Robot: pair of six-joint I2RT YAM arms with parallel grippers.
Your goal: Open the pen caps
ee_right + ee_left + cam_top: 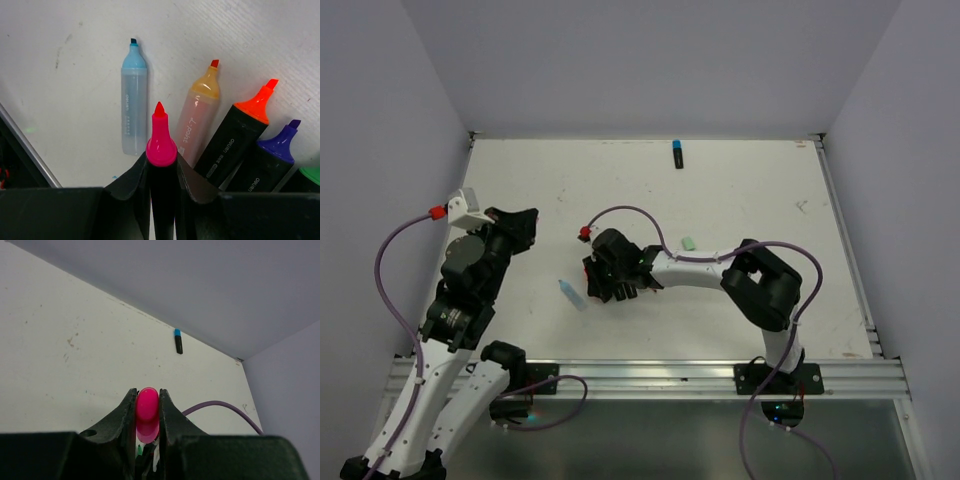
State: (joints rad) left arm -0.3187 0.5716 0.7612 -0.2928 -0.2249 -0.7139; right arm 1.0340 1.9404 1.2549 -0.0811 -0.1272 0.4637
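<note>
My left gripper [147, 394] is shut on a pink pen cap [147, 410], held off the table at the left [525, 225]. My right gripper [161, 159] is shut on a black pen with a bare pink tip [161, 145], low over the table's middle [605, 280]. Under it lie several uncapped pens: a pale blue one [134, 107], a pale orange one [200, 115], a black one with an orange tip [240, 135] and a black one with a purple tip [272, 155]. A black pen with its blue cap [677, 145] on lies at the far edge. A loose green cap [688, 243] rests near the right arm.
The pale blue pen [571, 293] lies left of the right gripper. White walls close in the table on three sides. A metal rail [650, 375] runs along the near edge. Purple cables [390, 270] loop from both arms.
</note>
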